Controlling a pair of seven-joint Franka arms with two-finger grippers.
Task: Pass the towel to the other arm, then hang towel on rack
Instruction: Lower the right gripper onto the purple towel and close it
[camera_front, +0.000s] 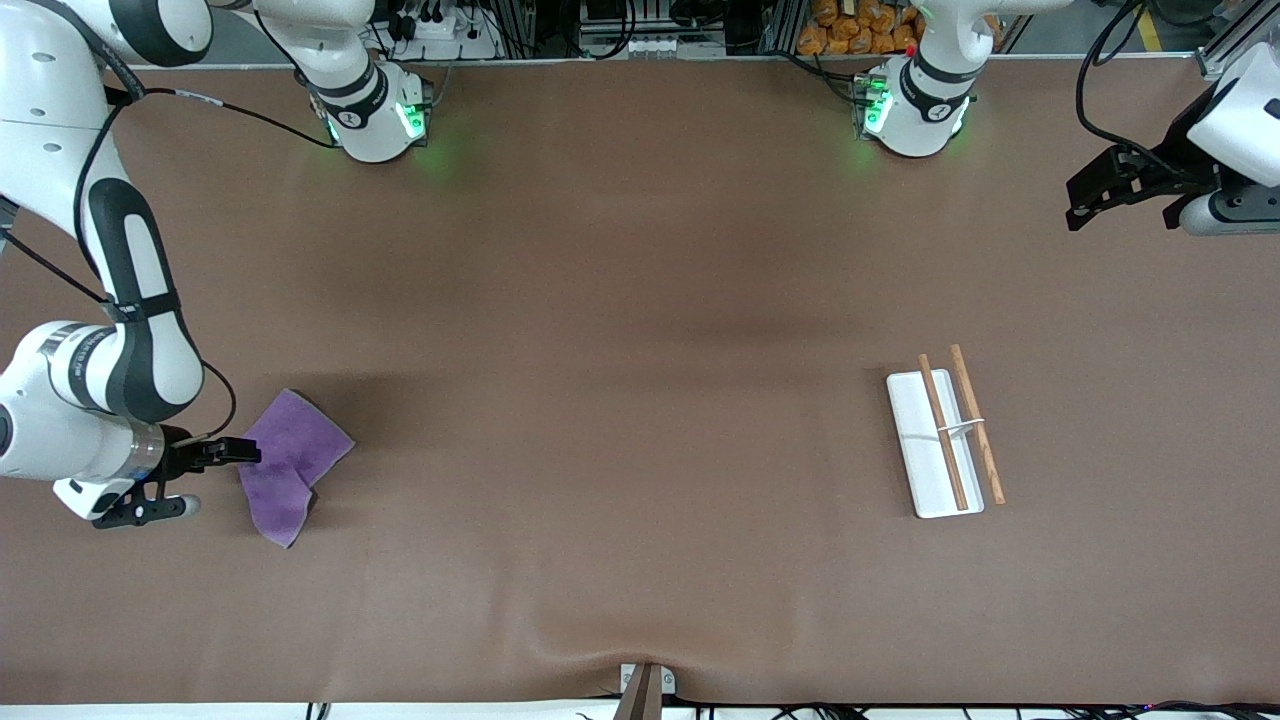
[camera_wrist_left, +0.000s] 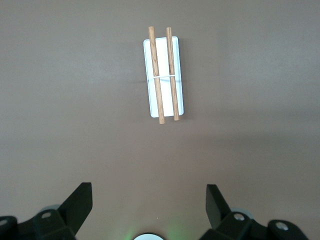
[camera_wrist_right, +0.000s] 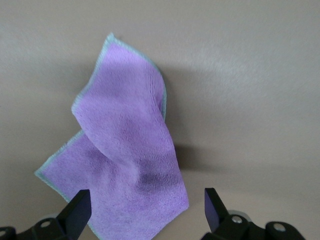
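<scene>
While the towel (camera_front: 292, 465) lies crumpled near the right arm's table edge, the right gripper (camera_front: 205, 478) is spread (unloaded) beside it; the left gripper (camera_front: 1100, 198), likewise spread, waits above the rack (camera_front: 940, 440) area.

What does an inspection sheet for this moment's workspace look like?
Surface: brown table mat, slightly rippled at its edge nearest the front camera.
Job's things: purple towel rumpled and folded over at the right arm's end; white rack with two wooden rods at the left arm's end.
Clutter: nothing seen.
Grippers: right tool open at the towel's edge; left tool open, waiting high over the table.
Cables: black cable along the right arm.
Surroundings: equipment and orange items past the bases.
</scene>
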